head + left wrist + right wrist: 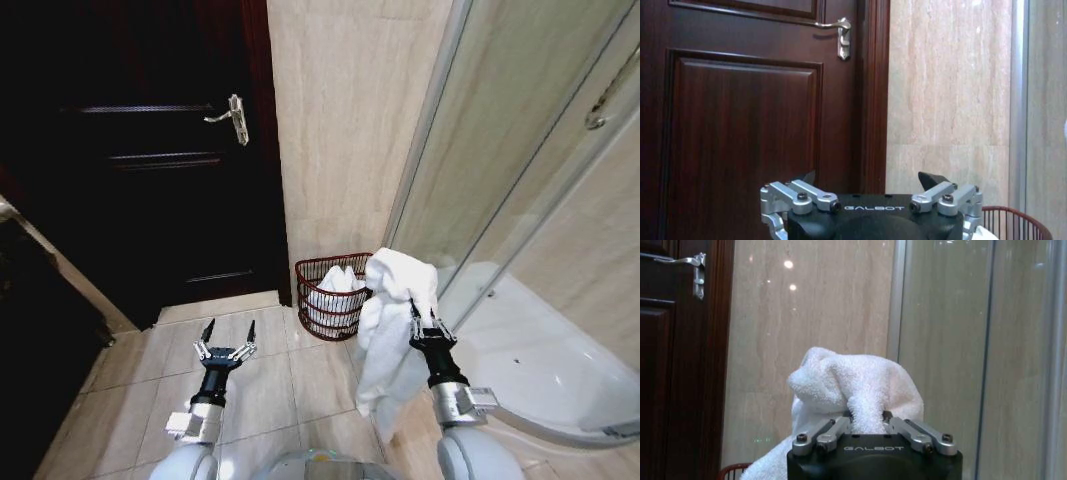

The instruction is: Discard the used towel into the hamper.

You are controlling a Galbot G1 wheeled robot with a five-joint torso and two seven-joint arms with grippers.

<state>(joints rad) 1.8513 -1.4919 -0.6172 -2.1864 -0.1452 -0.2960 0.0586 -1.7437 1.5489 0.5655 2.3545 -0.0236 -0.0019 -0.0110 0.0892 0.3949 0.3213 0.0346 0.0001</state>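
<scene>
Key relation: the hamper stood on the floor ahead of the right pincer and toward our left of it — against the foot of the beige wall, between the dark door and the shower glass. We judged the coming move to be a reach forward and leftward until the load hung over the wavy rim.

Towel in hand: the used towel hung from the right pincer, bunched above the jaws and trailing down past the wrist; its long axis ran near vertical. Its upper fold sat just beside the hamper's right rim in the head view, though we could not tell whether they touched.

Right pincer: clenched on the towel — in its wrist view a roll of terry passed between the closed fingers.

Left pincer: released, fingers spread and holding nothing, poised over the floor tiles left of the hamper; its wrist view faced the door.

Nearer arm: the right one, in our judgement, and it already carried the load.

Counts: one hamper, already holding white cloth; one towel in hand; two pincers; one door with one lever handle.
</scene>
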